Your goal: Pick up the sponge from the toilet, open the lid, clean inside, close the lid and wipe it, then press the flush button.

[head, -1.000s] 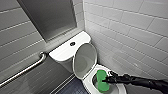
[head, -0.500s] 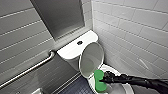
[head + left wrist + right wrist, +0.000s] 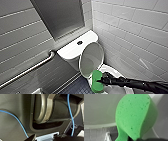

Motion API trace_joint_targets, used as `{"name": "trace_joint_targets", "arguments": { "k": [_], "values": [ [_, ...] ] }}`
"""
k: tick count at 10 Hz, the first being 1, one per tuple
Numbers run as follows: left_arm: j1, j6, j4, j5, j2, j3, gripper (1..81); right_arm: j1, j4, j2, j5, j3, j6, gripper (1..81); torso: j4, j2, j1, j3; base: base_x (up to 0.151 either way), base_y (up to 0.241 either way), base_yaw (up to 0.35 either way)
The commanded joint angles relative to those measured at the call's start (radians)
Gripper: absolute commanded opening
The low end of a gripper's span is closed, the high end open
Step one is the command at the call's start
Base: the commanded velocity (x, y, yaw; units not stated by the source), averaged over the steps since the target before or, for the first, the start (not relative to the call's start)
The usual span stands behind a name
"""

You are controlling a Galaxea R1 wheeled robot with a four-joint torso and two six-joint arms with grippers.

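Note:
The white toilet has its tank (image 3: 72, 50) against the back wall, and the dark round flush button (image 3: 79, 42) sits in the middle of the tank top. Its lid (image 3: 91, 58) stands raised, leaning back toward the tank, with the bowl rim (image 3: 111, 70) below it. My right gripper (image 3: 100, 80) comes in from the right and is shut on the bright green sponge (image 3: 96, 81), which hangs at the lid's lower edge over the bowl's near side. In the right wrist view the sponge (image 3: 134, 117) looms large in front of the white lid (image 3: 99, 109). My left gripper is open with nothing in it.
A white tiled wall (image 3: 135, 32) stands close on the toilet's right. A metal grab bar (image 3: 30, 68) runs along the grey wall on the left. A dark panel (image 3: 60, 17) hangs above the tank. Blue cables (image 3: 70, 112) cross the robot's own body in the left wrist view.
The right gripper with the sponge has edged slightly left along the lid's lower edge. The lid stays raised.

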Motion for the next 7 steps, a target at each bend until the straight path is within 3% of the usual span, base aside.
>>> {"name": "trace_joint_targets", "arguments": {
  "k": [1,7],
  "values": [
    [0.033,0.004,0.004,0.087,-0.008,0.008,81.1,0.081,-0.024,0.114,-0.031,-0.024,0.008,1.0,0.000,0.000,0.000,0.000,0.000,0.000,0.000],
    [0.033,0.004,0.002,0.084,-0.013,0.008,81.1,0.019,-0.023,0.065,-0.030,-0.016,0.009,1.0,0.000,0.000,0.000,0.000,0.000,0.000,0.000]
  ]
}}
